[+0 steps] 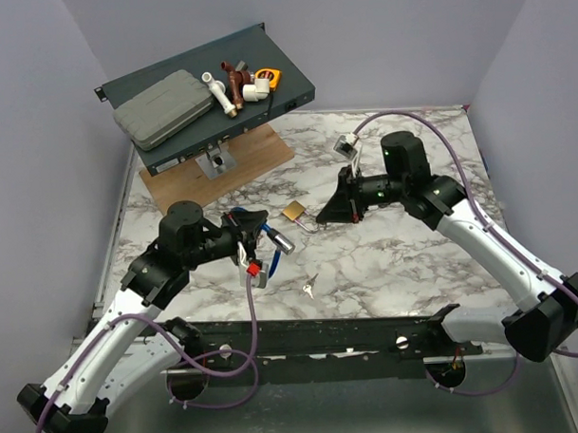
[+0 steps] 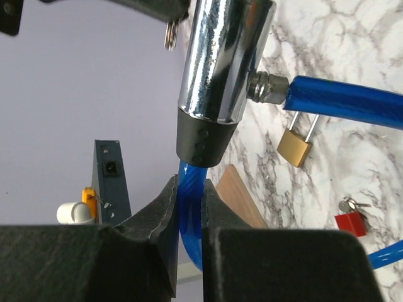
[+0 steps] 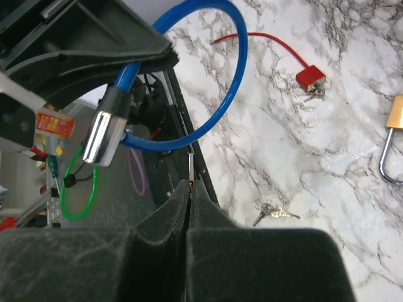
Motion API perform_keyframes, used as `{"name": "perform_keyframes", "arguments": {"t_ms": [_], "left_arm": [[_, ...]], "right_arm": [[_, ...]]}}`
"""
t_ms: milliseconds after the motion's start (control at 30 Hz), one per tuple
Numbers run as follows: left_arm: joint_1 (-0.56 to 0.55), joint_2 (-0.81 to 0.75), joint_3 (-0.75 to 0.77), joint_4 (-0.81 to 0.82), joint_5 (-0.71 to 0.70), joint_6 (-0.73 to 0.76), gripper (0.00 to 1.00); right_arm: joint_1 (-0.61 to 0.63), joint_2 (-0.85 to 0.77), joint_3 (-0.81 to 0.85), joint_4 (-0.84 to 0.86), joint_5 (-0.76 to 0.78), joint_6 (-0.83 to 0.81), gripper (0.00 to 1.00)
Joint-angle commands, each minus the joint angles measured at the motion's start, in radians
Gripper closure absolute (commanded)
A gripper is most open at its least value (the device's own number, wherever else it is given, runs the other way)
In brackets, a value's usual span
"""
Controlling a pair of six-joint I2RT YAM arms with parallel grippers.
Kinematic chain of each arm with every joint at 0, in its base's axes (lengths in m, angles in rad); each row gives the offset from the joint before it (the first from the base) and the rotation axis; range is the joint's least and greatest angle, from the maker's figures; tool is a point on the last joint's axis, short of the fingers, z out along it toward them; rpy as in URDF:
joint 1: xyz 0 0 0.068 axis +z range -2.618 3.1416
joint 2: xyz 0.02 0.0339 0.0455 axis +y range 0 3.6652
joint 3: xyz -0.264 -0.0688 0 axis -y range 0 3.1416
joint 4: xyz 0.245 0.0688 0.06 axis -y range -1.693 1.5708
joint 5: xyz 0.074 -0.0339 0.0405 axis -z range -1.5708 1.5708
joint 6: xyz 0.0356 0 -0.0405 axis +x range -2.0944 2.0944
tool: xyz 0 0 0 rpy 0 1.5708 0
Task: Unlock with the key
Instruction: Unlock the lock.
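Nearest the arm bases, a pair of loose keys (image 1: pixel 311 289) lies on the marbled worktop (image 1: pixel 404 260), and a red padlock (image 3: pixel 310 78) on its red cable lies just beyond. If the held key were dropped here, it would land among lookalikes and be hard to recover.

Further in, the left end effector (image 2: pixel 189 204) is clenched on the blue cable (image 2: pixel 343 100) of a cable lock, just below the black cap of its chrome barrel (image 2: pixel 220 63). The grip is on the flexible cable rather than on the barrel. A push from the key could therefore tip or swing the barrel aside instead of seating the blade.

Facing it from the right, the right end effector (image 3: pixel 190 187) is clenched on a thin silver sliver that pokes out beyond its tips. It is judged to be the key (image 3: pixel 190 165), seen edge-on and aimed towards the barrel. Only a short length appears to be pinched, so an off-centre touch could twist the key in the pads or slide it out. No view shows the keyway, so the alignment cannot be checked.

A brass padlock (image 1: pixel 294 212) lies on the worktop between the arms, well below the right end effector, which is too high to knock it with a small dip. At the far left, a dark chassis (image 1: pixel 289 83) stands well apart and out of play.
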Motion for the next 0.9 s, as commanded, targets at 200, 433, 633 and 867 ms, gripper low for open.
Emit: {"name": "perform_keyframes", "arguments": {"t_ms": [200, 433, 633, 867], "left_arm": [[-0.017, 0.025, -0.173, 0.457, -0.18, -0.11, 1.0], [-0.053, 0.047, -0.234, 0.534, -0.25, -0.17, 1.0], [-0.059, 0.052, -0.279, 0.553, -0.26, -0.183, 1.0], [-0.058, 0.064, -0.285, 0.548, -0.286, -0.231, 1.0]], "right_arm": [[-0.005, -0.096, -0.109, -0.015, 0.078, -0.032, 0.99], [0.004, -0.074, -0.117, 0.025, 0.09, -0.027, 0.99], [0.015, -0.075, -0.132, 0.071, 0.08, -0.007, 0.99], [0.065, -0.063, -0.143, 0.076, 0.109, -0.023, 0.99]]}}
